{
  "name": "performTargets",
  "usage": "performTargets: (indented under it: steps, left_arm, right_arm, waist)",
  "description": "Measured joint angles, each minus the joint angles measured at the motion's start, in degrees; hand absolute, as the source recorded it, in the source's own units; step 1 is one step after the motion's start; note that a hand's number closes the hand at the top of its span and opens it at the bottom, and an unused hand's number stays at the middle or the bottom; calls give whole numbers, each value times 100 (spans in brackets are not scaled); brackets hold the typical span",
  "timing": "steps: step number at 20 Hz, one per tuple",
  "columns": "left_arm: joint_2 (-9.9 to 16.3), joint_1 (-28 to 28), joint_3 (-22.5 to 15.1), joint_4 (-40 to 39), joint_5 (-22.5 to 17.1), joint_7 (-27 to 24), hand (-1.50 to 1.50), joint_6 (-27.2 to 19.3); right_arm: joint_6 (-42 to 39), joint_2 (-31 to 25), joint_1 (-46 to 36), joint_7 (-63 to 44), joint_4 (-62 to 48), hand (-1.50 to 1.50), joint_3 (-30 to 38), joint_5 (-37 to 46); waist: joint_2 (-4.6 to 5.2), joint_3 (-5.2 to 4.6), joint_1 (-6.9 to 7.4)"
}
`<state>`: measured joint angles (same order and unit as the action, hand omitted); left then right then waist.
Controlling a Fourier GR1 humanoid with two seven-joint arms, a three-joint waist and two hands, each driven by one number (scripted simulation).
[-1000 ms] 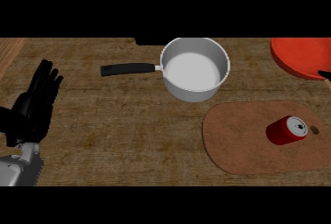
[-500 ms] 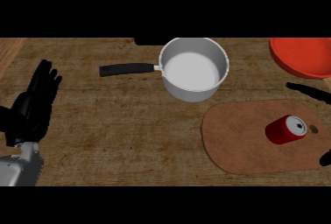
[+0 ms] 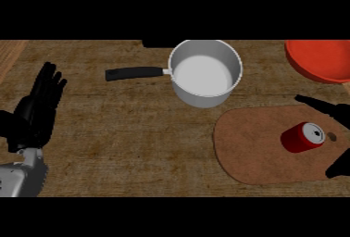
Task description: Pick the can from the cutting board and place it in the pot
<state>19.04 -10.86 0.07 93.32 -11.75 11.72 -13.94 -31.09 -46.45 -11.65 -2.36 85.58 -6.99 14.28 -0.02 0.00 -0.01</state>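
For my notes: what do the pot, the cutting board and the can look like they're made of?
Pot: looks like brushed metal, with pale grey walls and a dull sheen; its handle is matte black, possibly plastic. Cutting board: probably wood, reddish brown, matte, with a faint grain. Can: likely metal, with a glossy red side and a silvery lid that seems to have a pull tab.

Red can on cutting board
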Motion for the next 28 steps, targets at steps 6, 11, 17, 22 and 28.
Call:
performTargets:
  steps: [6, 11, 17, 22, 28]
  left_arm:
    - [-135, -3, 141, 80, 154, 76, 0, 118]
    - [-201, -56, 295, 1, 232, 106, 0, 256]
    - [-253, 7, 390, 179, 319, 231, 0, 376]
    - [-395, 85, 361, 178, 429, 136, 0, 394]
    - [-503, -145, 419, 3, 554, 192, 0, 412]
  right_arm:
    - [-124, 360, -21, 292, -262, -150, 233, 535]
    - [-124, 615, -62, 526, -543, -150, 327, 1046]
    - [30, 992, 21, 593, -744, -150, 355, 1545]
    - [253, 980, -107, 1354, -1101, 150, 170, 2054]
    - [482, 1115, -364, 2048, -1607, 150, 213, 2510]
  waist:
    - [1, 1, 8]
    - [3, 1, 10]
    - [0, 1, 13]
    - [4, 1, 27]
    - [-12, -23, 22]
